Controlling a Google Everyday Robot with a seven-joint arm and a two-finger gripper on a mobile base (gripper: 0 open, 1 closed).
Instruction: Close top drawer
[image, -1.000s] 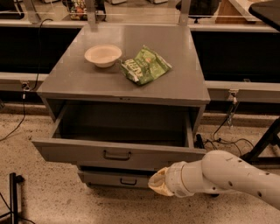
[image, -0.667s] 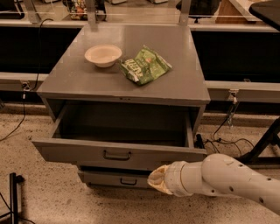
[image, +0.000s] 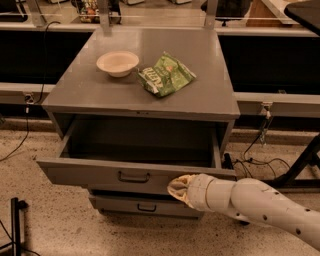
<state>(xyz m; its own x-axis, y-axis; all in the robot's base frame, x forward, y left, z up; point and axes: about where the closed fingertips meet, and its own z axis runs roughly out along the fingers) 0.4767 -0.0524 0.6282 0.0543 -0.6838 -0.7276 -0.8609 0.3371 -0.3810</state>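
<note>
— Speckled floor (image: 75, 225) under the grey cabinet (image: 150, 95), we see it. Where is the drawer (image: 100, 172)?
— It stands far open toward us. Its long side runs from 9 to 3 o'clock, and the handle (image: 134, 177) is in the middle.
— And the gripper (image: 180, 189)?
— At about 4 o'clock from the handle, at the drawer's lower edge. It is shut. The drawer lies at 12 o'clock from it, so we judge the push must go toward 12.

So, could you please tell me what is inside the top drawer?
No items show in the top drawer: only its dark, bare interior. Its floor just behind the front panel is hidden. The hand is outside, at the front's lower edge.
</note>
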